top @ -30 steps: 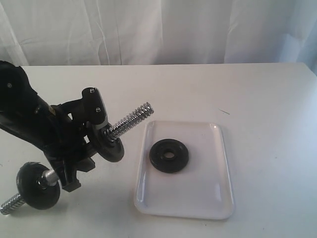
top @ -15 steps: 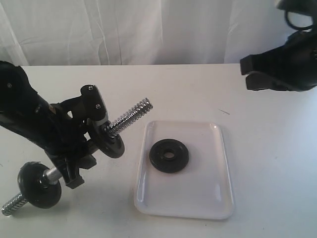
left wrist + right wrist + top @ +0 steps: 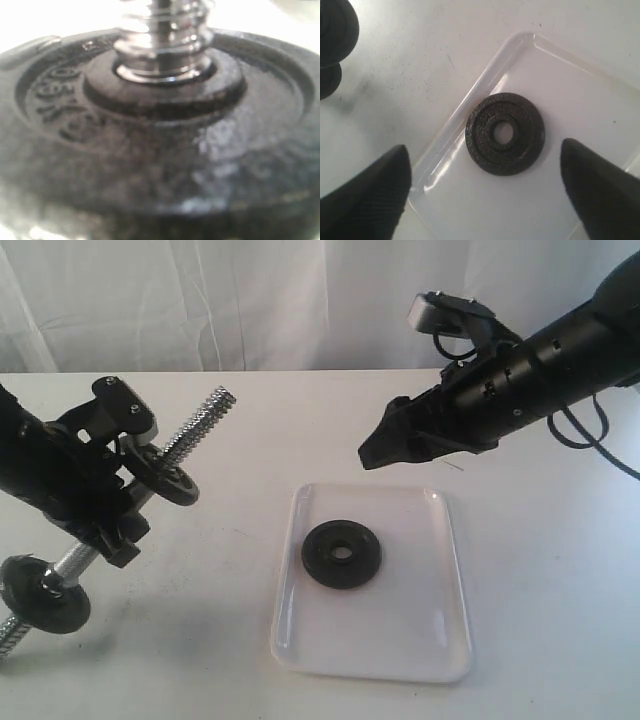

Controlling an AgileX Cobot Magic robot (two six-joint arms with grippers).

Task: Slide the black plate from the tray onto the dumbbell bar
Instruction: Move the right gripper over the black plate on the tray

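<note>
White curtain as bg, white table in front.

Exterior view: the left gripper, at the table's left side, is clamped on the dumbbell bar near its middle. Bar is tilted, threaded end pointing up & toward the centre. An upper disc sits on the bar just above the grip; a lower disc sits near the bar's low end. The tray lies flat, centre-right, w/ the black plate flat inside it, in the half toward the bar, not touching the rim. The right gripper hangs in the air above the tray's far edge, apart from the plate; jaw state unclear from this angle.

Left wrist view: v. close, blurred. Upper disc fills the pic, threaded bar passing through its hub. No jaws seen.

Right wrist view: looking down on plate & tray. Both fingers are spread wide, nothing between them, w/ the plate seen in the gap below. Plate lies near one long rim. Dark blurred shapes at one corner, can't tell what.
</note>
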